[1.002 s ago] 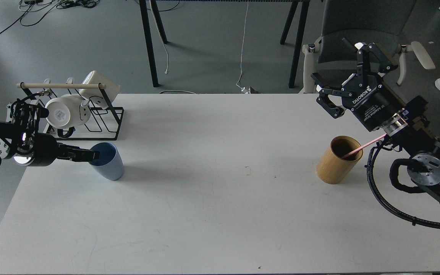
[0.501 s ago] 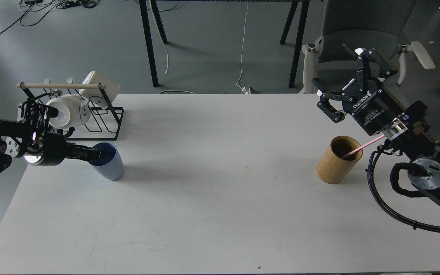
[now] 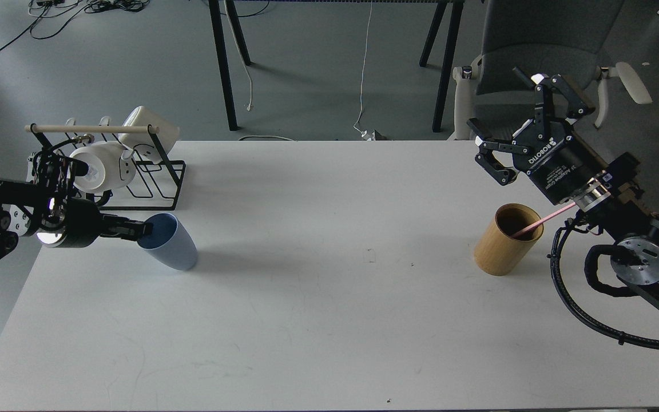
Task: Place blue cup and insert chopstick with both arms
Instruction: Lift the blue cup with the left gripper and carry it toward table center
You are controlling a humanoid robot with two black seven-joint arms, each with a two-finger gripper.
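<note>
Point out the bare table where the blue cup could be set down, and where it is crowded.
Widest free patch: the middle of the white table, between the blue cup and the wooden cylinder, forward to the near edge. Crowded: the far left corner around the mug rack and left gripper; the right edge by the right gripper.

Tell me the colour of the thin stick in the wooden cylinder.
Pink; the thin stick shows in the head view.
</note>
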